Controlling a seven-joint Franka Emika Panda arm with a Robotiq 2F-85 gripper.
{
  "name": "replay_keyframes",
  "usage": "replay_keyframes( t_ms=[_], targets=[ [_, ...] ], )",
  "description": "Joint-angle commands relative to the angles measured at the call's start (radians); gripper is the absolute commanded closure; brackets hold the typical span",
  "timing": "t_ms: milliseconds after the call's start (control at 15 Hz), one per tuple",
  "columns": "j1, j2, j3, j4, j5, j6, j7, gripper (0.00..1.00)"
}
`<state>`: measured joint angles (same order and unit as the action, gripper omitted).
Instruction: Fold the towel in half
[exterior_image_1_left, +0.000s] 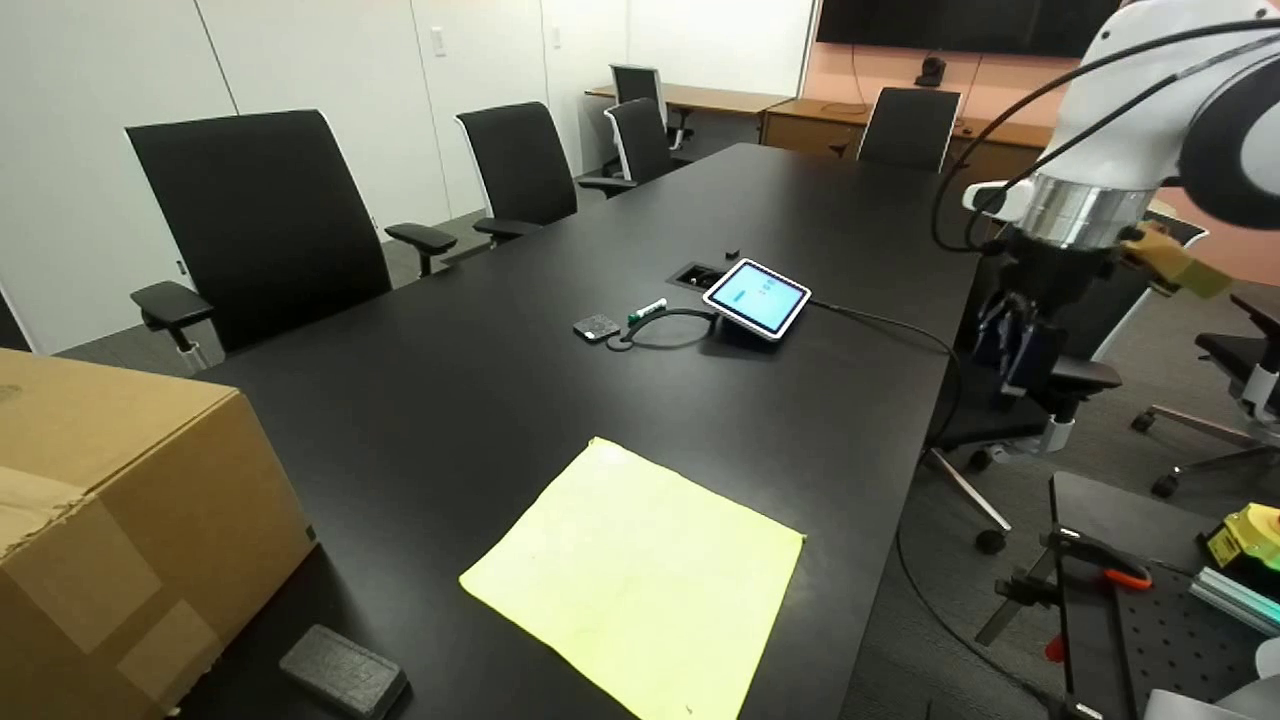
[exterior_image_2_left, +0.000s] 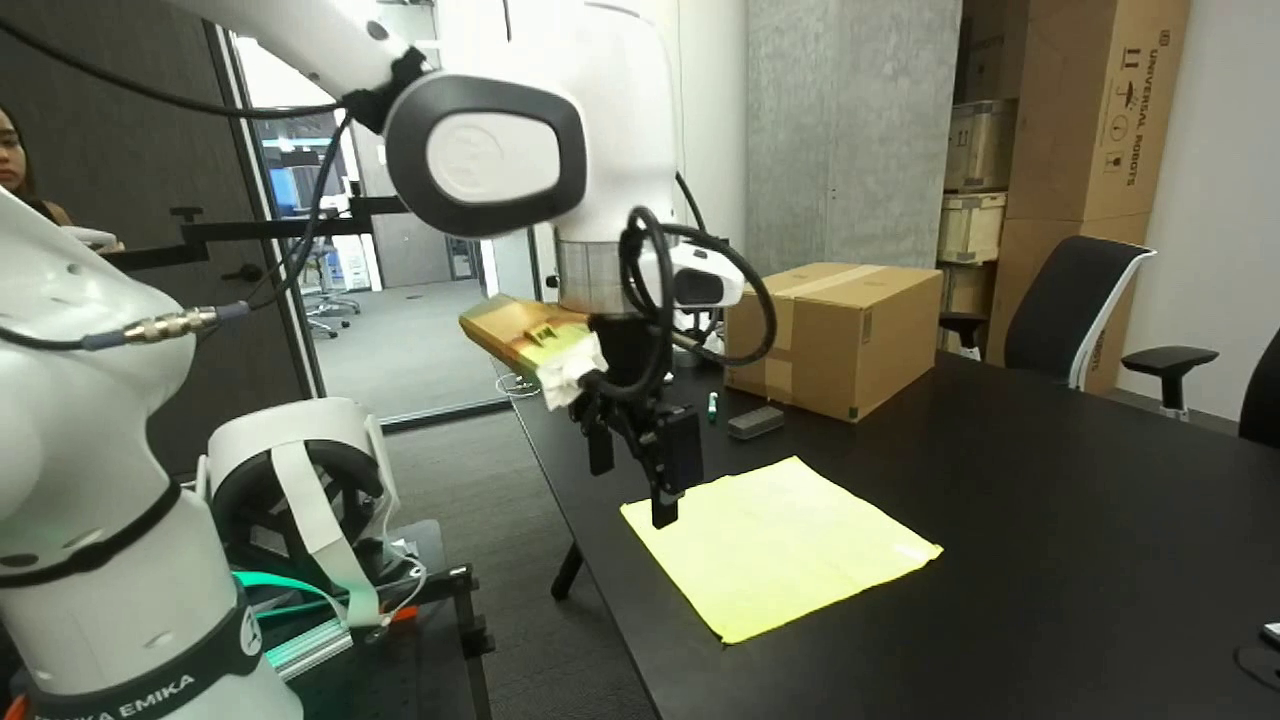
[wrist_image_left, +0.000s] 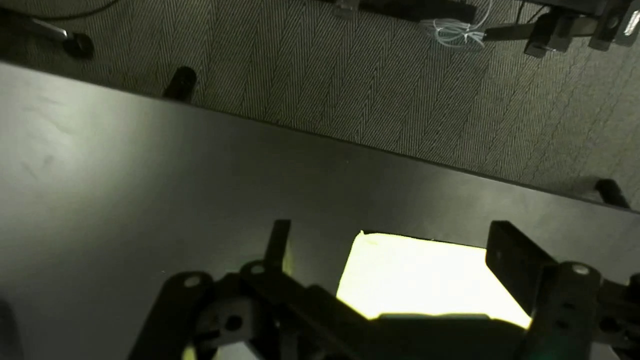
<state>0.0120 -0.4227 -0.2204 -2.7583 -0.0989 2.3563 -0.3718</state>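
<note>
L to R in an exterior view: gripper (exterior_image_2_left: 634, 487) hangs raised, jaws spread, nothing btwn. Next, towel (exterior_image_2_left: 790, 552) lies flat on blk tbl (exterior_image_2_left: 1060, 530), apart from gripper, all corners out, no fold seen. Est.: none of fold done; remaining: grasp an edge, bring over to opp. edge, line up, release.

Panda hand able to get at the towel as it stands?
Likely yes: the hand is open, and the towel lies spread on the table with nothing seen covering it or blocking the way.
</note>
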Motion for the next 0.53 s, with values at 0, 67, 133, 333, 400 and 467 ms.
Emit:
replay_keyframes(
  t_ms=[0, 67, 133, 333, 400, 467],
  targets=[
    [0.076, 0.215, 0.014, 0.040, 0.051, 0.214, -0.154, 0.00],
    [0.092, 0.263, 0.013, 0.052, 0.067, 0.257, -0.208, 0.00],
    [0.107, 0.305, 0.015, 0.062, 0.089, 0.304, -0.265, 0.00],
    [0.117, 0.438, 0.061, 0.117, 0.224, 0.371, -0.321, 0.00],
    [0.107, 0.485, 0.090, 0.143, 0.263, 0.384, -0.304, 0.00],
    [0.095, 0.547, 0.122, 0.178, 0.287, 0.401, -0.241, 0.00]
  ],
)
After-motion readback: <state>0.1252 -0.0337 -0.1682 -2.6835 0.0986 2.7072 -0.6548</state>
